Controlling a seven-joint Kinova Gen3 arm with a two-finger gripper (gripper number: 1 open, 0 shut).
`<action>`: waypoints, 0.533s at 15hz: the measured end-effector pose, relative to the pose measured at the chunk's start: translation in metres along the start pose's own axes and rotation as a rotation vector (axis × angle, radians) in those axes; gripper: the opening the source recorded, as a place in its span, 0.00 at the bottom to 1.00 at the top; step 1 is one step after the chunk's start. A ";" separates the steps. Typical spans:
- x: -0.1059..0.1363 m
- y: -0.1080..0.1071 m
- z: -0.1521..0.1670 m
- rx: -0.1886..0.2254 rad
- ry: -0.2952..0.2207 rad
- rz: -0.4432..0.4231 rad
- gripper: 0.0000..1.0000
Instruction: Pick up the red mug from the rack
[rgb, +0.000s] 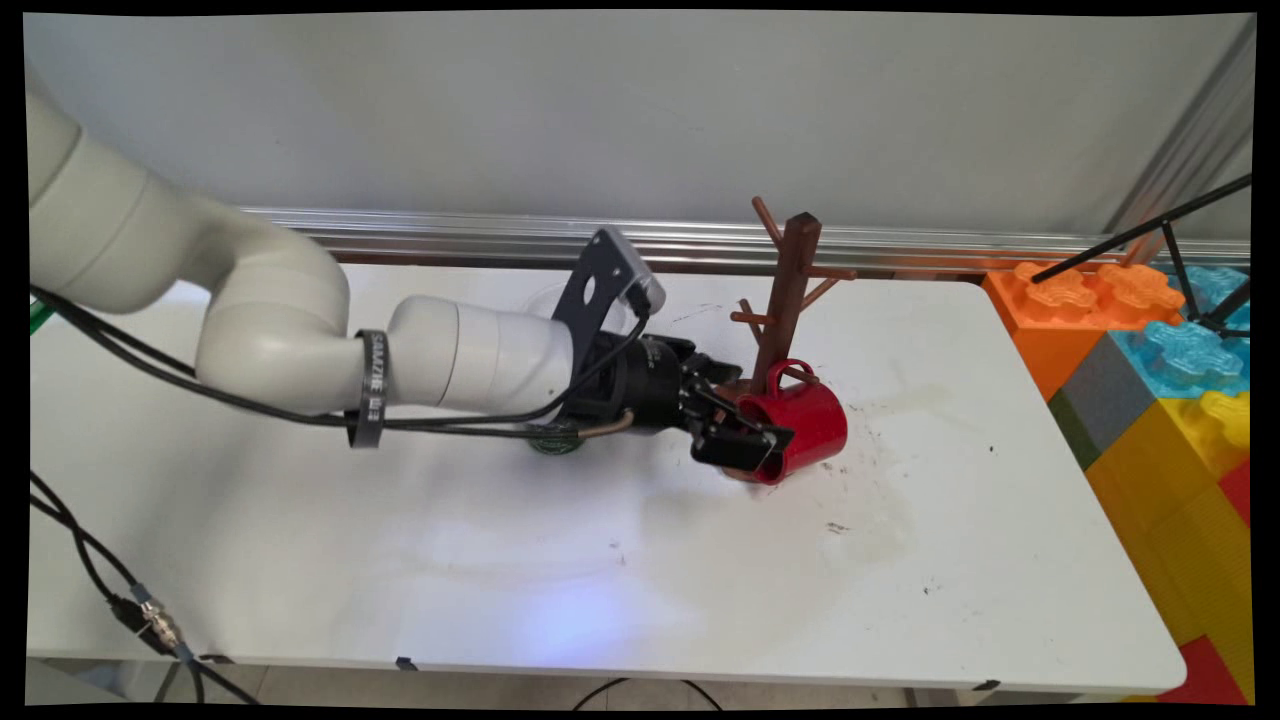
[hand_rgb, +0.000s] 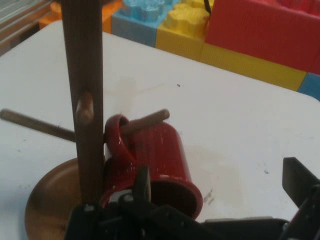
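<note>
**Arm low and stretched across**

My white arm reaches in from the left, elbow bent, forearm running nearly level toward the right. My end effector (rgb: 745, 425) points rightward and slightly down, its fingers (hand_rgb: 142, 182) spread apart, black cables trailing beneath.

Red mug (rgb: 800, 420) glossy, smooth, looks ceramic. Mug tree (rgb: 785, 300) beside it: dark wood, matt, w/ visible grain; round wooden base (hand_rgb: 50, 200). Surface (rgb: 500, 560) under the tree white, smooth, scuffed & stained. End effector (rgb: 745, 420) matt black plastic. Blocks (rgb: 1150, 350) right of tree: ribbed plastic
</note>
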 end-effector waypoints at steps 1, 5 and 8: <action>-0.005 0.001 0.000 0.002 0.001 -0.005 1.00; -0.025 0.001 0.003 0.015 0.000 -0.020 1.00; -0.038 0.000 0.007 0.024 0.000 -0.031 1.00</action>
